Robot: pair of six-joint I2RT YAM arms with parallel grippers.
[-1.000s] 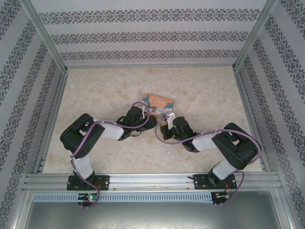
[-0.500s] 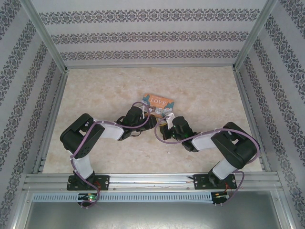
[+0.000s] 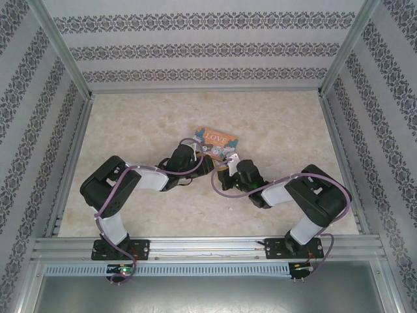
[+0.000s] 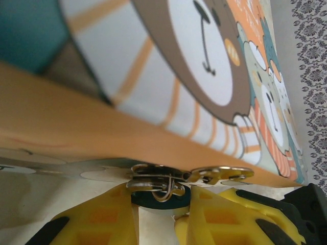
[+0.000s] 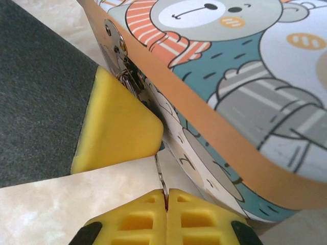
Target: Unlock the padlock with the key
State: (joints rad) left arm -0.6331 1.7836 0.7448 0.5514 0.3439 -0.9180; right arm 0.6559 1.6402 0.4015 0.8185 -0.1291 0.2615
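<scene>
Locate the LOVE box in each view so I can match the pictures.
Top external: LOVE box just above picture centre.
Left wrist: LOVE box across the upper half.
Right wrist: LOVE box upper right, bear lid showing.
Shared landmark in both wrist views: metal latch on its side wall.

Quick tally. Robot arms: two, the left arm [image 3: 117, 189] and the right arm [image 3: 313, 199], each on one base, so two bases. Grippers: two, the left gripper [image 4: 163, 214] and the right gripper [image 5: 166, 204]. Yellow fingertips [image 4: 97, 219]: two in the left wrist view, three in the right wrist view. Purple cables [image 3: 225, 189]: two, one per arm. Illustrated box [image 3: 217, 140]: one. Metal hasp [image 5: 125, 66] on the box: one. Padlock [image 4: 173, 201]: one. Key [image 5: 160, 173]: one, seen edge-on as a thin metal strip. Table [image 3: 280, 124]: one. Patterned wall panels [image 3: 208, 45]: three. Printed animals on the box: several, no exact count possible.
</scene>
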